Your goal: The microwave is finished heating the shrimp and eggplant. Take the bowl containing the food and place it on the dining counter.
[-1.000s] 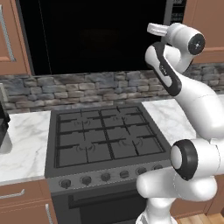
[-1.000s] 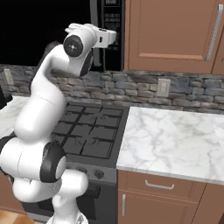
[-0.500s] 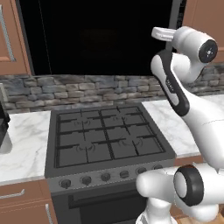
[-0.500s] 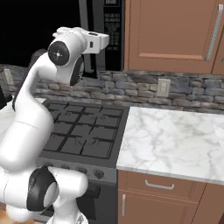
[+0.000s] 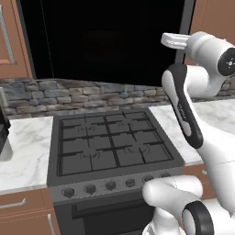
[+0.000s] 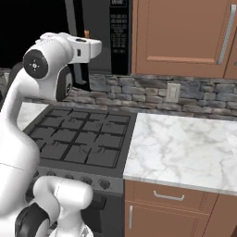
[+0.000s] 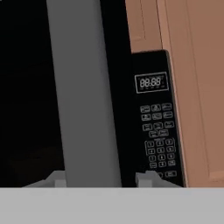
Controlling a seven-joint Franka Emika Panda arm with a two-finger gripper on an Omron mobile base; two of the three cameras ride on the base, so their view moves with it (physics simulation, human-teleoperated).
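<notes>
One grey vertical handle (image 7: 83,92) of the microwave (image 7: 65,87) stands straight ahead of my hand, running up its dark glass door, with the button panel (image 7: 156,131) and its digital display just to the right. My gripper (image 7: 99,179) has its two tips spread apart, one on each side of that handle, closed on it. From the base, my hand sits high against the microwave's right edge (image 5: 186,27), above the black gas stove (image 5: 110,147). Marble worktop (image 6: 185,152) lies to the right, under a wooden cabinet (image 6: 185,37).
</notes>
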